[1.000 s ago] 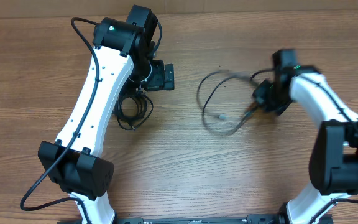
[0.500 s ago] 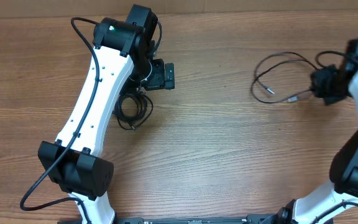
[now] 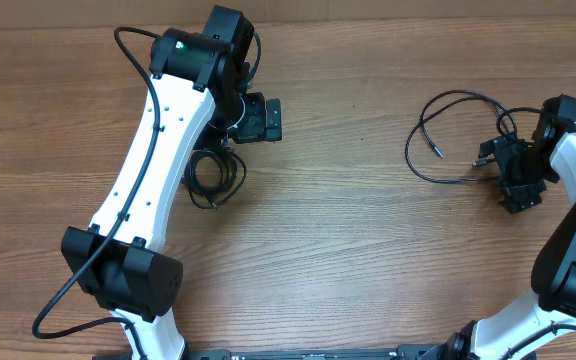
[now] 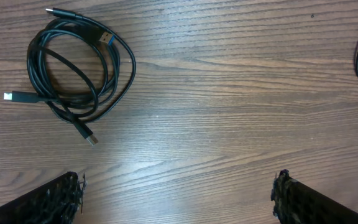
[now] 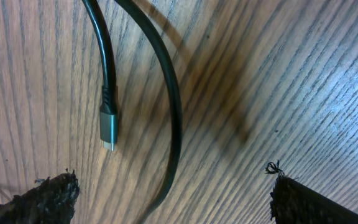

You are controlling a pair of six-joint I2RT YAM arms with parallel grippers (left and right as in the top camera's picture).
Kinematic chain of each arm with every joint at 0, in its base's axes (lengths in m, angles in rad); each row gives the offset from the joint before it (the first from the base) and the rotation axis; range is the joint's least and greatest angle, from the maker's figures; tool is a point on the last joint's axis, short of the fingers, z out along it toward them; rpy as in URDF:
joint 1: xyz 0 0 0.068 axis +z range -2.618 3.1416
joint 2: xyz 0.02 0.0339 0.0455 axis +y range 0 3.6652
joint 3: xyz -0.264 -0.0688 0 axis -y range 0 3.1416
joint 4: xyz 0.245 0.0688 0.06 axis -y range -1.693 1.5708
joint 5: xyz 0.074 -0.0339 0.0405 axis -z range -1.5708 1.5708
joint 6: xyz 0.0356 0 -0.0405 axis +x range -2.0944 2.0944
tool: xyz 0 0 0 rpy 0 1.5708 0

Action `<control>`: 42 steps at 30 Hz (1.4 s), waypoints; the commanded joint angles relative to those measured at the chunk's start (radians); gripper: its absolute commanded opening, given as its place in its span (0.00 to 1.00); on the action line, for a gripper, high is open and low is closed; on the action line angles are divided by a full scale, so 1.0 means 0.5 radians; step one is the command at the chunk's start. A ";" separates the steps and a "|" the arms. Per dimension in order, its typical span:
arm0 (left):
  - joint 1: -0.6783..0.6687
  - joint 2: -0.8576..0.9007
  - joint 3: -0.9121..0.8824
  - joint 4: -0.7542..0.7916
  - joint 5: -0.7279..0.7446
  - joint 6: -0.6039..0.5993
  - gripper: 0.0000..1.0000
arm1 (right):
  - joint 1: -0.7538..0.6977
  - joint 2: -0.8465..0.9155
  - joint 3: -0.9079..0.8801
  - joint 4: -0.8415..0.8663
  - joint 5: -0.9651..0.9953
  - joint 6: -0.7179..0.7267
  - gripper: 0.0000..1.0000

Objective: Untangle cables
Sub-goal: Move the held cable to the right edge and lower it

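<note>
One cord lies loose on the right, the bundle is not yet opened

The loose cable (image 3: 446, 135) lies in an open loop on the wooden table (image 3: 368, 260), just beside the right gripper (image 3: 516, 182). In the right wrist view the fingers stand wide apart with nothing held, and two strands and a metal-tipped plug (image 5: 107, 127) lie on the wood below them. The coiled bundle (image 4: 73, 68) sits well apart on the left, near the left gripper (image 4: 176, 200), whose jaws are also wide open and empty. A blue-tongued USB plug (image 4: 104, 39) and several small ends stick out of the coil.

The likeliest trouble is in the bundle. Pulling one end while the loops lie stacked could draw them tight into a knot, or drag the whole coil along. Closing on the coil's body would probably catch several strands at once, so a plug end looks the safer hold. On the right, a descent straight down could pinch both strands together or press the plug tip against the table. From above, the left arm hides part of the coil.

No brand, label or writing can be read anywhere
</note>
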 commanded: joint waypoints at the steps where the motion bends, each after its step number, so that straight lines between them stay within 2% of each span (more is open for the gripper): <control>1: -0.010 0.020 -0.005 -0.005 -0.014 -0.020 1.00 | 0.004 -0.014 -0.003 -0.008 0.151 -0.025 1.00; 6: -0.010 0.020 -0.005 -0.021 -0.014 -0.019 1.00 | 0.004 -0.014 -0.013 0.037 0.253 -0.025 0.98; 8: -0.010 0.020 -0.005 -0.015 -0.014 -0.019 1.00 | 0.014 -0.007 -0.013 0.053 0.253 -0.025 0.89; 10: -0.010 0.020 -0.005 -0.014 -0.014 -0.019 1.00 | 0.032 0.008 -0.013 0.077 0.222 -0.025 0.77; 11: -0.010 0.020 -0.005 -0.014 -0.014 -0.020 1.00 | 0.043 0.021 -0.013 0.094 0.204 -0.026 0.75; 15: -0.010 0.020 -0.005 -0.014 -0.014 -0.019 0.99 | 0.088 0.088 -0.013 0.172 0.136 -0.024 0.75; 18: -0.010 0.020 -0.005 -0.015 -0.014 -0.019 1.00 | 0.108 0.156 -0.013 0.216 0.127 -0.024 0.70; 23: -0.010 0.020 -0.005 -0.014 -0.014 -0.019 1.00 | 0.116 0.285 -0.013 0.294 0.123 -0.024 0.68; 26: -0.010 0.020 -0.005 -0.014 -0.015 -0.018 1.00 | 0.116 0.337 -0.013 0.385 0.025 -0.114 0.58; 29: -0.010 0.020 -0.005 -0.005 -0.015 -0.018 1.00 | 0.116 0.346 -0.013 0.447 -0.049 -0.110 0.43; 35: -0.010 0.020 -0.005 0.008 -0.015 -0.019 1.00 | 0.117 0.346 -0.011 0.592 -0.144 -0.105 0.30; 39: -0.010 0.020 -0.005 0.008 -0.015 -0.019 1.00 | 0.117 0.348 -0.011 0.695 -0.213 0.021 0.06; 42: -0.010 0.020 -0.005 0.008 -0.015 -0.019 1.00 | 0.121 0.348 -0.011 0.844 -0.286 0.059 0.04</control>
